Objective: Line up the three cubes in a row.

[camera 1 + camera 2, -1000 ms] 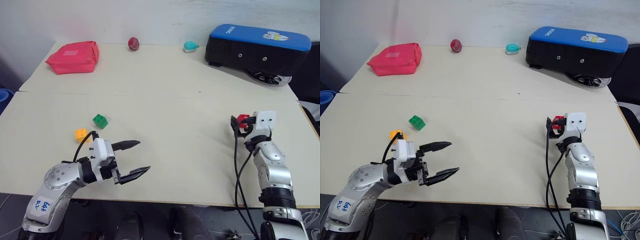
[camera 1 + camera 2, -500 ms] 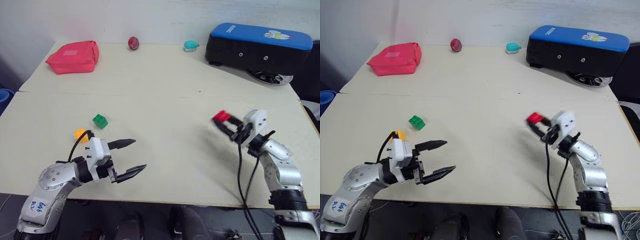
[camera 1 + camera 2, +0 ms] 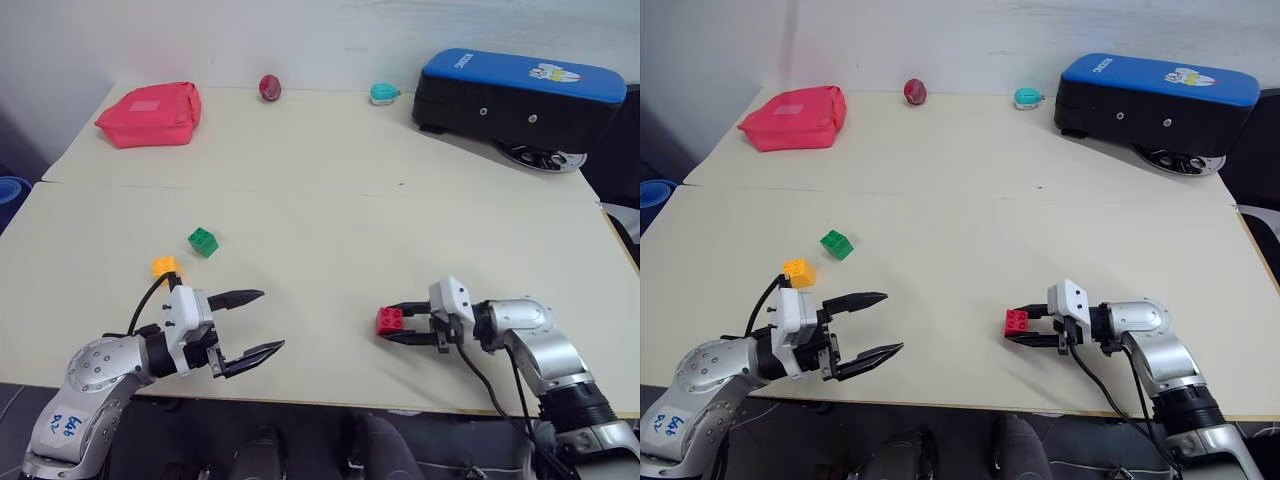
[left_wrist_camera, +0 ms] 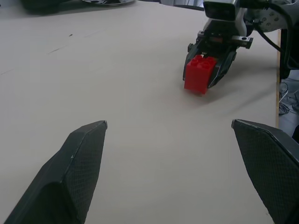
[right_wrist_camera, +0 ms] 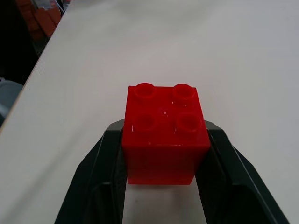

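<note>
Blue handwriting marks the left arm but cannot be read; the right gripper (image 3: 400, 322) clamps the red brick (image 3: 390, 320) low over the table (image 3: 330, 190); the left gripper (image 3: 258, 322) gapes empty, green brick (image 3: 202, 241) and yellow-orange brick (image 3: 164, 267) at its 11 o'clock

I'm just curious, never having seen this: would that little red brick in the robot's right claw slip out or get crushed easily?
Probably not. The red brick looks like rigid moulded plastic and keeps its shape between the right gripper's fingers. Its flat sides give them a square hold. Being small, it is likely light, though glossy plastic may be a little slippery.
</note>
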